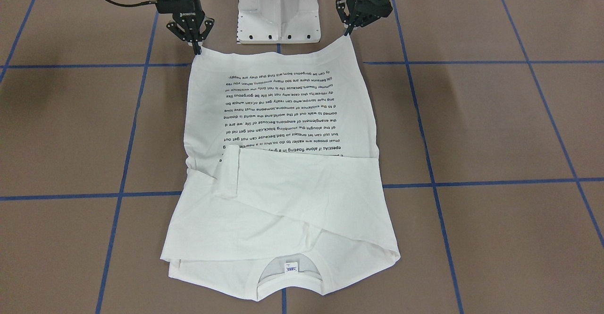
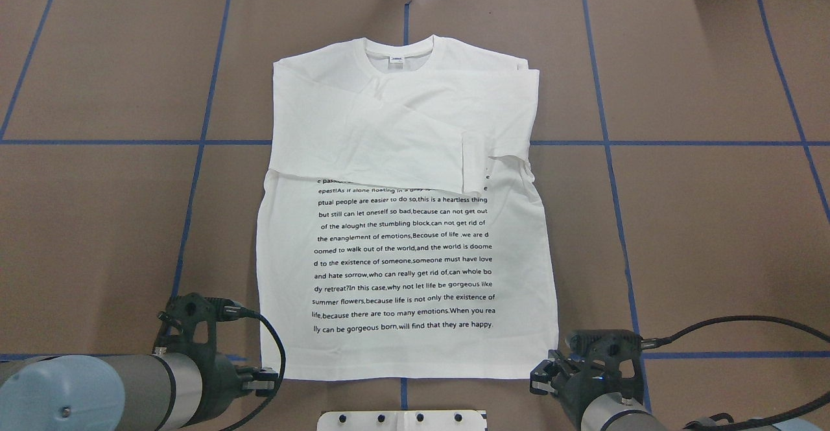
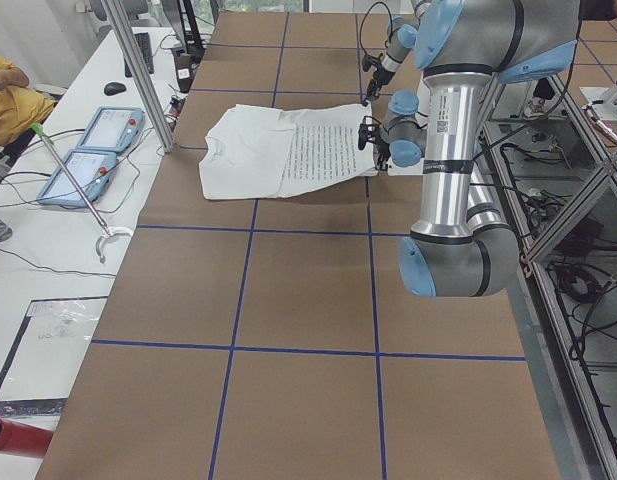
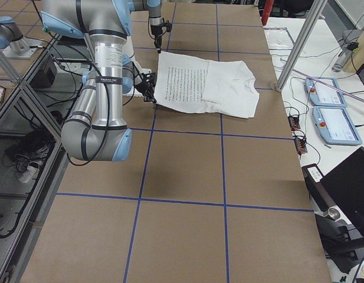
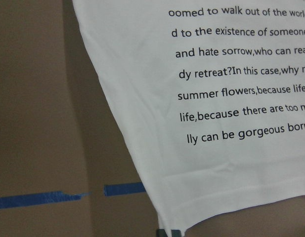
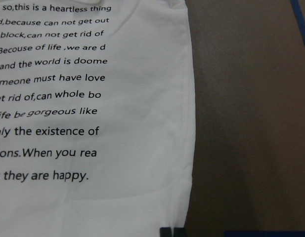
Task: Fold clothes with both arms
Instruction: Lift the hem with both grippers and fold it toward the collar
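The white long-sleeved T-shirt (image 1: 283,115) lies flat on the brown table with its black text up. Both sleeves are folded across the chest and the neckline label (image 2: 395,60) is at the far end. My left gripper (image 2: 262,379) is shut on the left hem corner; its closed tips show in the left wrist view (image 5: 169,232). My right gripper (image 2: 541,376) is shut on the right hem corner; its closed tips show in the right wrist view (image 6: 171,231). In the front-facing view the left gripper (image 1: 349,33) and right gripper (image 1: 197,49) hold the hem corners slightly raised.
The white pedestal base (image 1: 278,12) stands just behind the hem between the two arms. Blue tape lines (image 2: 201,142) grid the brown table top. A side table with two teach pendants (image 3: 88,150) and a seated person (image 3: 8,95) lie beyond the far edge.
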Robot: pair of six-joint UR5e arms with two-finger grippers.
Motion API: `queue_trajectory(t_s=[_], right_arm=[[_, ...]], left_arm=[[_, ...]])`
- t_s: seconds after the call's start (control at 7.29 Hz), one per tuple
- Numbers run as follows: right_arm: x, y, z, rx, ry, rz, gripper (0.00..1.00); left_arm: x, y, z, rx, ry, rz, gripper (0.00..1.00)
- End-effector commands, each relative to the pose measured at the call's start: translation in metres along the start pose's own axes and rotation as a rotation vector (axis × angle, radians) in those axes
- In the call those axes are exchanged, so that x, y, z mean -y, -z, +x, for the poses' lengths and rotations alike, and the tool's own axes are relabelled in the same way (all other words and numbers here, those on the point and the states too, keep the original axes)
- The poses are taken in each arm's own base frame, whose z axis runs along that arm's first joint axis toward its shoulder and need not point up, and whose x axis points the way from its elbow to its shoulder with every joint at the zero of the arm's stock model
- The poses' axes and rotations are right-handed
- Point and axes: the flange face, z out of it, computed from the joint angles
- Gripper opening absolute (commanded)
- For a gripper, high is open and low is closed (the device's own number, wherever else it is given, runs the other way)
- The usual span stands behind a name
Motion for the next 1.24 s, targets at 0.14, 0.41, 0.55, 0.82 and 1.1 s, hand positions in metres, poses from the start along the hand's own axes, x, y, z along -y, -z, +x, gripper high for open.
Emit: queue_trajectory(t_s=[0.14, 0.41, 0.55, 0.82, 1.1], right_arm=[[0.078, 0.155, 0.006, 0.005, -0.053, -0.183, 0.00], [0.129, 0.164, -0.004, -0.020, -0.101, -0.185, 0.00], [0.161, 0.169, -0.010, -0.016, -0.074, -0.149, 0.00], [0.218, 0.153, -0.019, -0.055, -0.094, -0.090, 0.00], [0.282, 0.127, -0.024, -0.120, -0.094, -0.053, 0.00]], left_arm=[[0.004, 0.174, 0.012, -0.044, 0.025, -0.111, 0.00], [0.045, 0.183, 0.039, -0.027, -0.003, -0.049, 0.00], [0.080, 0.178, 0.041, 0.013, -0.034, 0.020, 0.00], [0.156, 0.185, 0.014, 0.119, -0.079, 0.161, 0.00], [0.250, 0.174, 0.002, 0.245, -0.091, 0.234, 0.00]])
